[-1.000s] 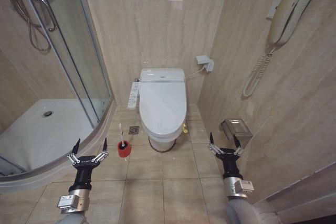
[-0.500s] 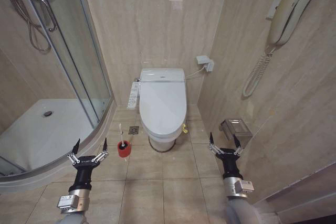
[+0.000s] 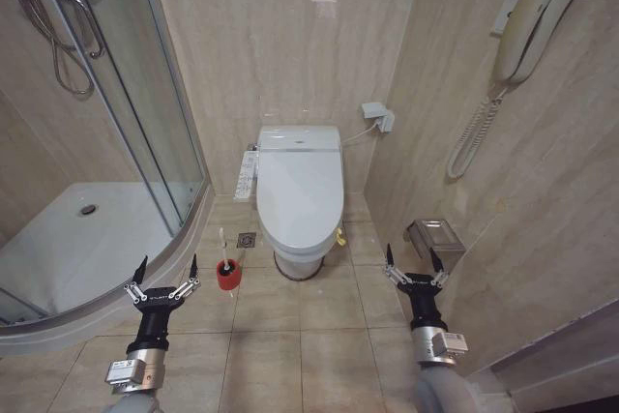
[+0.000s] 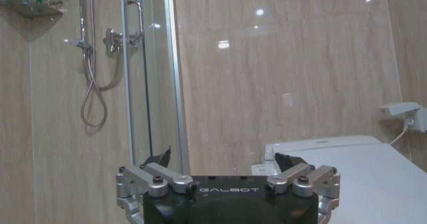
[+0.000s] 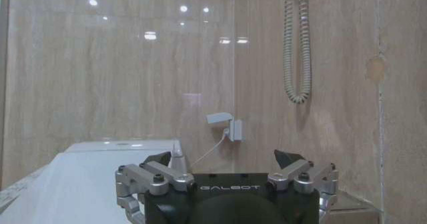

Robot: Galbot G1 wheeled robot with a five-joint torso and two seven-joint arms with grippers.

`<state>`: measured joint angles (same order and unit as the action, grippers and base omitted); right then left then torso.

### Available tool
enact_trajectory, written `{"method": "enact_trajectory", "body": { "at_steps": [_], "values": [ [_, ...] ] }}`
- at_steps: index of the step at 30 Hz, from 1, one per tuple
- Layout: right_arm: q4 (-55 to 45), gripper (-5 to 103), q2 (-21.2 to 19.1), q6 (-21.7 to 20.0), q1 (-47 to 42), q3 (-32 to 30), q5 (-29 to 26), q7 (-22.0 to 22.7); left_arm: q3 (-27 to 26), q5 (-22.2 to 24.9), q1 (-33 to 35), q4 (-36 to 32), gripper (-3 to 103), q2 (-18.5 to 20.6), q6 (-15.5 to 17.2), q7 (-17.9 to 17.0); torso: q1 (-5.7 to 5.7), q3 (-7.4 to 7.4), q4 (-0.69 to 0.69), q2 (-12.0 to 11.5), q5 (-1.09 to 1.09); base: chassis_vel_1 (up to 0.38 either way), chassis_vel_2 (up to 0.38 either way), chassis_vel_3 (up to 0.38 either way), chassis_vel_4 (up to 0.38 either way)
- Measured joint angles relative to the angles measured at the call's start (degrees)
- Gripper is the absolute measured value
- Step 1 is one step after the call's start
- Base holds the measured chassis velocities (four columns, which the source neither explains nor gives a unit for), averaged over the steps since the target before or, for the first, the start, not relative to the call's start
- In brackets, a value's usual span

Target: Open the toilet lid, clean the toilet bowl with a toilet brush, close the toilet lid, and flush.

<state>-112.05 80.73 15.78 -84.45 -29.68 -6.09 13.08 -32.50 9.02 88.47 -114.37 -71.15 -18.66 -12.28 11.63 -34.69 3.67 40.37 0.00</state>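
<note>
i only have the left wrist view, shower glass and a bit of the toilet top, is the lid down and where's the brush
Observer: The toilet lid is down, closed over the bowl.
Operator: and the brush
Observer: The toilet brush stands in its red holder cup on the floor, on the toilet's left, between it and the shower tray.
Operator: right arm?
Observer: The right end effector is open, low near the right wall, holding nothing.
</note>
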Motion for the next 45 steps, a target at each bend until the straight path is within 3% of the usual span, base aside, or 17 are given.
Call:
{"method": "enact_trajectory", "body": {
  "at_steps": [45],
  "values": [
    [0.0, 100, 0.0, 0.0, 0.0, 0.0, 0.0, 0.0, 0.0, 0.0, 0.0, 0.0, 100, 0.0, 0.0, 0.0, 0.0, 0.0, 0.0, 0.0, 0.0, 0.0, 0.0, 0.0, 0.0]
  ]
}}
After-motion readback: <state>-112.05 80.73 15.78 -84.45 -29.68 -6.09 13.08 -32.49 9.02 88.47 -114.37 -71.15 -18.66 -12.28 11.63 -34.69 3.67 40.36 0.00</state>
